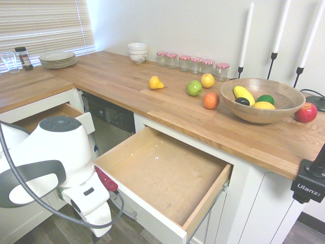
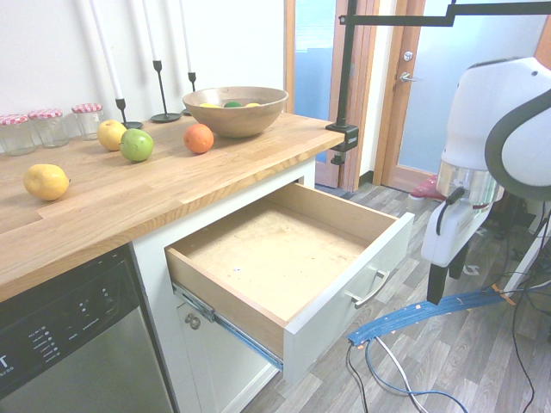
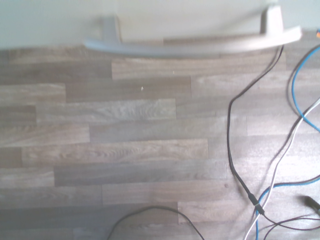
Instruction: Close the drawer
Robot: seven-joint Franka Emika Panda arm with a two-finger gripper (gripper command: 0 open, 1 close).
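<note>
Hand (image 2: 448,272) released, apart from the open drawer (image 2: 329,327) — an off-centre push could bind the runner (image 2: 249,342).

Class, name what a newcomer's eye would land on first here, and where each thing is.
The wide drawer stands pulled out below the wooden counter, with the open gripper hanging in front of it. On the counter, a big wooden bowl of fruit sits before three tall white candles.
</note>
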